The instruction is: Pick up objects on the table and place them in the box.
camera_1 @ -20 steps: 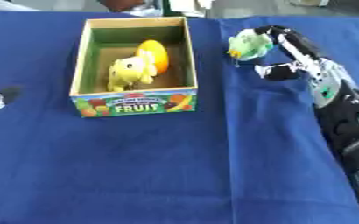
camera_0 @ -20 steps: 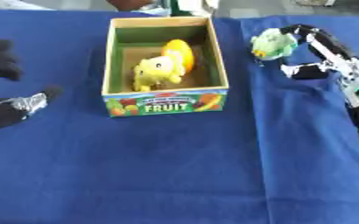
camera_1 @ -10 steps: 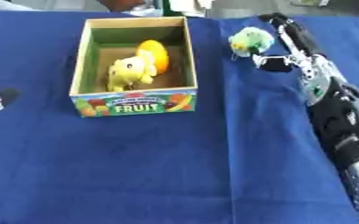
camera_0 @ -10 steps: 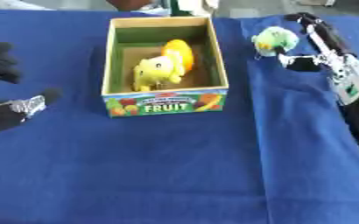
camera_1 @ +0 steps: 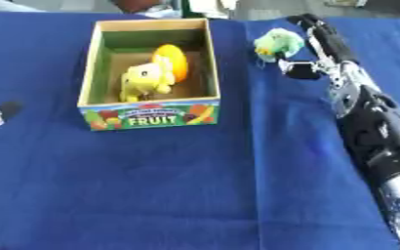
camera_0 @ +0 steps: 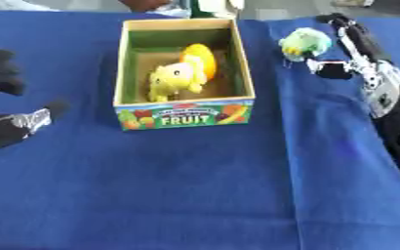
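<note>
The left hand (camera_0: 7, 129) idles at the near left edge of the blue-covered bench (camera_0: 195, 195), unchanged; whether its fingers are open, I cannot tell. Further back, the FRUIT box (camera_0: 185, 113) holds a yellow toy animal (camera_0: 171, 80) and an orange piece (camera_0: 199, 58). Beyond, the right hand (camera_1: 319, 44) has stretched out straighter, fingers extended beside the green plush toy (camera_1: 276, 43), holding nothing

A staged test bench in a lab or demo room, by the look of it: a blue cloth (camera_0: 195, 195) is covering the tabletop edge to edge, a toy cardboard box (camera_0: 185, 114) printed "FRUIT" is sitting near the far edge, and black-and-silver robot arms are reaching in from both sides.
</note>
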`<state>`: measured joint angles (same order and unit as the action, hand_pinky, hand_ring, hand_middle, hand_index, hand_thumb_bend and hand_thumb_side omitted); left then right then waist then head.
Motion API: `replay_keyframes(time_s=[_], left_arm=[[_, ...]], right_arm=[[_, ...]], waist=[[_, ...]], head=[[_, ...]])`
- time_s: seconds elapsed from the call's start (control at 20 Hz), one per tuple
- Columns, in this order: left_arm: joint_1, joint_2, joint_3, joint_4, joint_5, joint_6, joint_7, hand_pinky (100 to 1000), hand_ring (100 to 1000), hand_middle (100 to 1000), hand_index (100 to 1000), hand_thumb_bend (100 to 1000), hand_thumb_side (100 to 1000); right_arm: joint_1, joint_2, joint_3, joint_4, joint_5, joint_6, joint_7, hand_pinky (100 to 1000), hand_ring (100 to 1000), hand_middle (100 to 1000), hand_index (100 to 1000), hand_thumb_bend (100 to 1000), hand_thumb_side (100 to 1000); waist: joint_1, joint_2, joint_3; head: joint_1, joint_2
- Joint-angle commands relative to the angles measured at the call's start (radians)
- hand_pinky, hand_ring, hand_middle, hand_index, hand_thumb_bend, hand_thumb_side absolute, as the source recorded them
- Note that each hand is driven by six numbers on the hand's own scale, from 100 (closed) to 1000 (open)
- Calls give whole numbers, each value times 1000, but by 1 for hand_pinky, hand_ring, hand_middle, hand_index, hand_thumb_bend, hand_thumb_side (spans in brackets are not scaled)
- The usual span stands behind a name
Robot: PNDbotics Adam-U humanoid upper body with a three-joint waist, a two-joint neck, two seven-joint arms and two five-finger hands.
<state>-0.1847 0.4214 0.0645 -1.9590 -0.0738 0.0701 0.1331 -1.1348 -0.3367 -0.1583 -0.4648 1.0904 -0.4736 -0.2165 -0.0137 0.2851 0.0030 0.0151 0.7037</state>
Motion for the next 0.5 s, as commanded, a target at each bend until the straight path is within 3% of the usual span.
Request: replay_keyframes(time_s=[0.05, 0.3, 0.5], left_arm=[[-6, 9, 2, -19, 1, 0, -4, 536, 517, 527, 714, 812, 100], [-6, 6, 0, -18, 0, 0, -9, 536, 517, 527, 714, 813, 100], [-5, 4, -1, -17, -1, 0, -13, 539, 517, 527, 714, 813, 100]], right_arm=[[-23, -10, 4, -8, 12, -5, 17, 758, 977, 826, 917, 229, 204], [-22, -8, 8, -5, 17, -35, 68, 750, 964, 810, 899, 213, 200], [-21, -9, 7, -6, 18, -46, 105, 705, 920, 761, 851, 166, 100]], waist=[[4, -15, 3], [4, -15, 3], [4, -15, 2]], head=[[-2, -1], [-2, 0], [-1, 0]])
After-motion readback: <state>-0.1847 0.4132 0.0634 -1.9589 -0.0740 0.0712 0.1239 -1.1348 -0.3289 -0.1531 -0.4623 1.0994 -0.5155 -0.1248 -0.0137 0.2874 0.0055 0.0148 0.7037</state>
